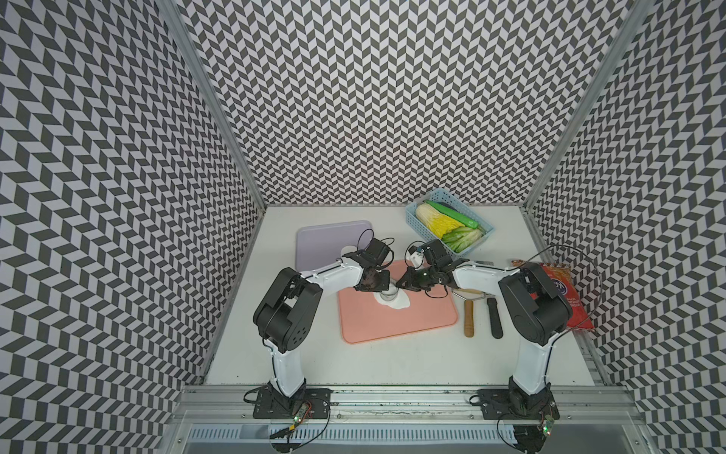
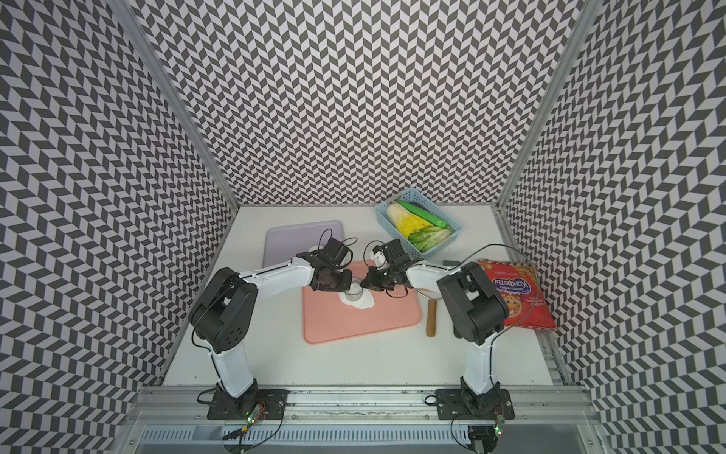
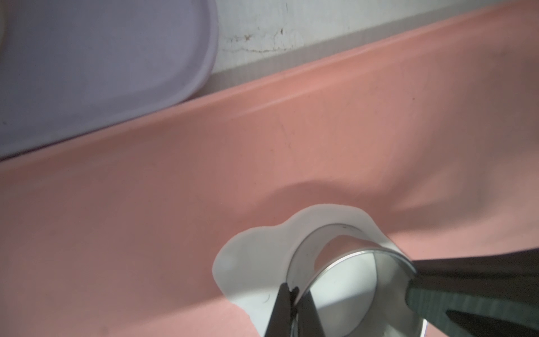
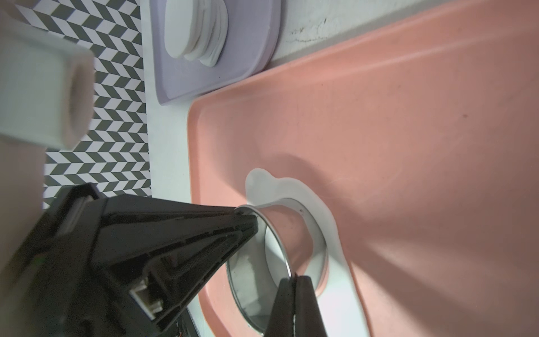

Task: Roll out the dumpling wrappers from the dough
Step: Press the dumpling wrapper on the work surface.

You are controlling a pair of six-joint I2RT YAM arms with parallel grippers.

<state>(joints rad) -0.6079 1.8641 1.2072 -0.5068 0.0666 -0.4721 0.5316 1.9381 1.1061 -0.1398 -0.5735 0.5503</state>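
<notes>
The dough [image 1: 400,304] [image 2: 365,304] lies as a flat blobby white sheet on the pink board [image 1: 396,324] [image 2: 353,324]. A small metal ring cup [image 1: 389,293] [image 3: 358,280] [image 4: 303,239] stands on the dough [image 3: 253,262] [image 4: 341,291]. My left gripper [image 1: 379,289] [image 3: 293,291] is shut on the cup's rim on one side. On the opposite side my right gripper [image 1: 398,286] [image 4: 293,277] is shut on the rim too. A stack of round white dumpling wrappers [image 4: 195,29] sits on the purple board [image 4: 256,52] [image 1: 326,239].
At the back right stands a blue basket [image 1: 412,220] of vegetables. A wooden-handled tool [image 1: 468,318] and a black handle [image 1: 495,322] lie right of the pink board. A red snack bag [image 1: 569,302] lies by the right wall.
</notes>
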